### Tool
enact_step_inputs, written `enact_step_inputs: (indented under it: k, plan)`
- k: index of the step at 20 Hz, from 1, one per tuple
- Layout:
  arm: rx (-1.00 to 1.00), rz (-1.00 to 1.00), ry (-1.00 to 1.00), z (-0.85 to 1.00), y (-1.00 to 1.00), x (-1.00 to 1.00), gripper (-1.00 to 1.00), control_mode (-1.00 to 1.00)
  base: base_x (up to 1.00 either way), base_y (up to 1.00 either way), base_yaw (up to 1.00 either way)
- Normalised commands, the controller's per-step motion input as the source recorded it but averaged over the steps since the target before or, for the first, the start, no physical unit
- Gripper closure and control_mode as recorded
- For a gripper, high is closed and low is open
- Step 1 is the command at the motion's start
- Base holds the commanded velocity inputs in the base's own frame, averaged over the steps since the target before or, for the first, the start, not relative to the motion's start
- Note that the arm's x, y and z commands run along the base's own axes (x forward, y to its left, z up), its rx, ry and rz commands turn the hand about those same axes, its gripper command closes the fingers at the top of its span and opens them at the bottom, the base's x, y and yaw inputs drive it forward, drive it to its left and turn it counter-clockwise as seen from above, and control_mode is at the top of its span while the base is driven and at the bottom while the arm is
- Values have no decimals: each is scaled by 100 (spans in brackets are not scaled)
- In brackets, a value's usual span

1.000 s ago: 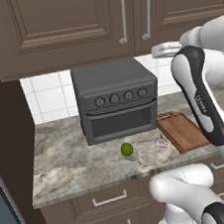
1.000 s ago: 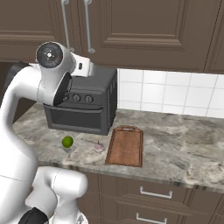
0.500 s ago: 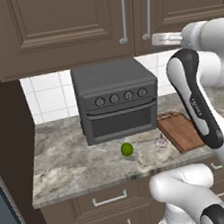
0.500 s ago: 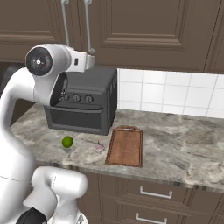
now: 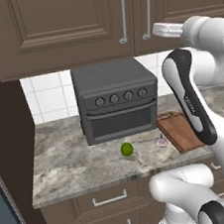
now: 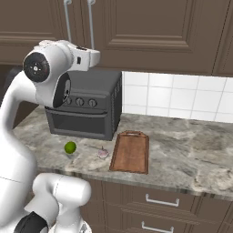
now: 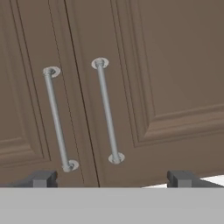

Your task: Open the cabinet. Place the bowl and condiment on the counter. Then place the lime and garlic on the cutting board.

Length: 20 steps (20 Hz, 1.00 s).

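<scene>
The dark brown cabinet hangs shut above the counter, its two silver bar handles side by side. My gripper is open and empty, raised in front of the doors just below the handles, short of touching them; it also appears as the gripper beside the right handle. On the counter the lime and the garlic lie left of the cutting board. The bowl and condiment are hidden.
A dark grey toaster oven stands on the counter under the cabinet, behind the lime. Drawers with short silver handles run below the counter edge. A dark tall panel closes off the left end.
The arm has lifted and the hand has moved up and closer to the cabinet doors, toward the handles. The jaws stayed open. Nothing on the counter moved.
</scene>
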Motion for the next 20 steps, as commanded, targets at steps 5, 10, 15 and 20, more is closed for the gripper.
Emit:
enact_step_inputs:
  k: [5,10,15,20]
  plan:
    - [0,-1,-5,7,-1,5,-100,-100,0,0,0]
    - [0,0,0,0,0,3,-100,-100,0,0,0]
    - [-1,0,0,-6,2,24,-100,-100,0,0,0]
    - [0,0,-2,0,0,34,-100,-100,0,0,0]
